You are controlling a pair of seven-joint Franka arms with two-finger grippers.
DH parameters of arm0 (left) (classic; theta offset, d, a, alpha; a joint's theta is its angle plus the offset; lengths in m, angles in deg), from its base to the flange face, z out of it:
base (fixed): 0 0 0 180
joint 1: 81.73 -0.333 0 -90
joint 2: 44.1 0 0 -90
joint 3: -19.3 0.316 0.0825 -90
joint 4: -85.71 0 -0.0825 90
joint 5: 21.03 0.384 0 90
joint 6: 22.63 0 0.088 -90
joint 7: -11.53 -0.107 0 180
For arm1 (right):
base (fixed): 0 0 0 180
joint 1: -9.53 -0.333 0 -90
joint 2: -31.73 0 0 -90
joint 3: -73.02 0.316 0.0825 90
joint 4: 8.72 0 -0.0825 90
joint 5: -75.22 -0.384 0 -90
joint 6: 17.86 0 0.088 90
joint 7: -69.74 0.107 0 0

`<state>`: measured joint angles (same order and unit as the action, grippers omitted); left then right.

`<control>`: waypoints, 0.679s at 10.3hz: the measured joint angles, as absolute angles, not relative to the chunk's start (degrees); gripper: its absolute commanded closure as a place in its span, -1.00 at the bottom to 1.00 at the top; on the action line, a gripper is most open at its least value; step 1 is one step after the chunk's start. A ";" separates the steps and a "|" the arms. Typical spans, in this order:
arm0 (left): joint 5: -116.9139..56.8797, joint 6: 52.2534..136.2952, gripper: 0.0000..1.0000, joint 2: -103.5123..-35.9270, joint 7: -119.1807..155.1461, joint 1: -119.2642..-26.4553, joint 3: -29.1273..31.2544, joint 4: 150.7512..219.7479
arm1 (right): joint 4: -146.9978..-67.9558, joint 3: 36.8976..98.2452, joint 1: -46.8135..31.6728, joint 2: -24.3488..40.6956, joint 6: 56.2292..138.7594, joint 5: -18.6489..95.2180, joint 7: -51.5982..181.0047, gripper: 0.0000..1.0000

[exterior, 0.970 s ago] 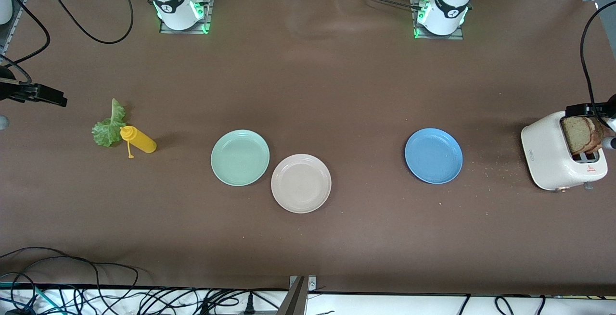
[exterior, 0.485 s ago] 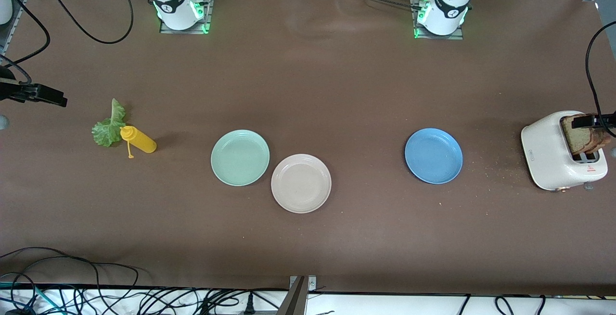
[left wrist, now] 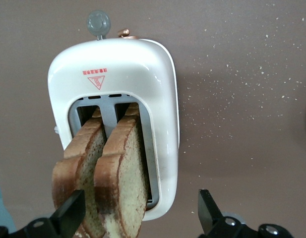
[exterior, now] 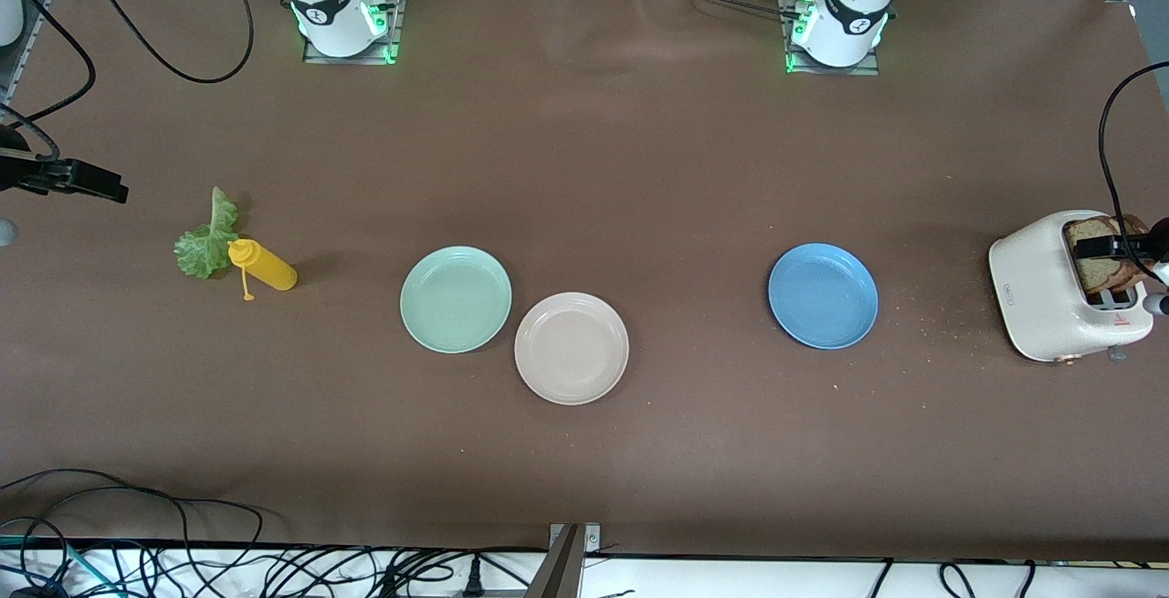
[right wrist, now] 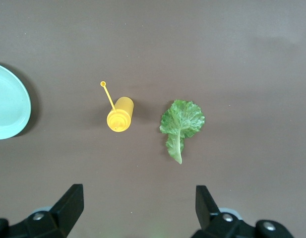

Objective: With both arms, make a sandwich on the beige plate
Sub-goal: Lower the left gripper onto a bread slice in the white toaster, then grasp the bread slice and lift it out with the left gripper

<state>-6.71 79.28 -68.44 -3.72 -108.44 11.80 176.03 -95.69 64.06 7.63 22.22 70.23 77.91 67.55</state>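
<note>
Nearest the front camera, the beige plate [exterior: 572,348] lies flat near the middle of the brown table [exterior: 584,169]: round, matte, pale pinkish, with a shallow raised rim and nothing on it. Just beside it, slightly farther from the camera and toward the right arm's end, sits the mint-green plate [exterior: 456,299], of the same round shape, its rim almost touching the beige one. The blue plate [exterior: 823,296] lies well apart, toward the left arm's end. A yellow squeeze bottle [exterior: 263,267] lies on its side toward the right arm's end, its cap on a thin tether. Just beside it is the ruffled green lettuce leaf [exterior: 208,237], flat on the table, its pale stalk pointing away from the front camera.

At the left arm's end stands a glossy white toaster [exterior: 1059,292] with rounded corners. Two bread slices [left wrist: 100,173] of brown wholegrain, darker at the crust, stand on edge in its slots, leaning to one side. Crumbs speckle the table beside it. The left gripper [left wrist: 138,215] hangs over the toaster, jaws spread wide, one finger against the outer slice, nothing clamped. The right gripper [right wrist: 138,206] hangs over the bottle and leaf, jaws spread, empty.
</note>
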 measured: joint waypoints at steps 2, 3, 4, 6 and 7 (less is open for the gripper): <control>-6.79 79.57 -0.66 -69.01 -3.65 -108.71 11.80 176.03 | -95.68 64.06 7.63 22.22 70.23 77.91 67.55 -1.00; -6.80 79.60 -0.30 -69.13 -3.61 -108.72 11.80 176.03 | -95.69 64.06 7.63 22.22 70.23 77.91 67.55 -1.00; -6.95 79.62 0.07 -69.19 -3.44 -108.72 11.80 176.03 | -95.68 64.06 7.63 22.22 70.23 77.91 67.55 -1.00; -7.39 79.62 0.81 -69.23 -2.81 -108.72 11.79 176.03 | -95.68 64.06 7.63 22.22 70.23 77.90 67.55 -1.00; -7.41 79.62 1.00 -69.30 -2.65 -108.72 11.80 176.03 | -95.68 64.06 7.63 22.22 70.23 77.90 67.55 -1.00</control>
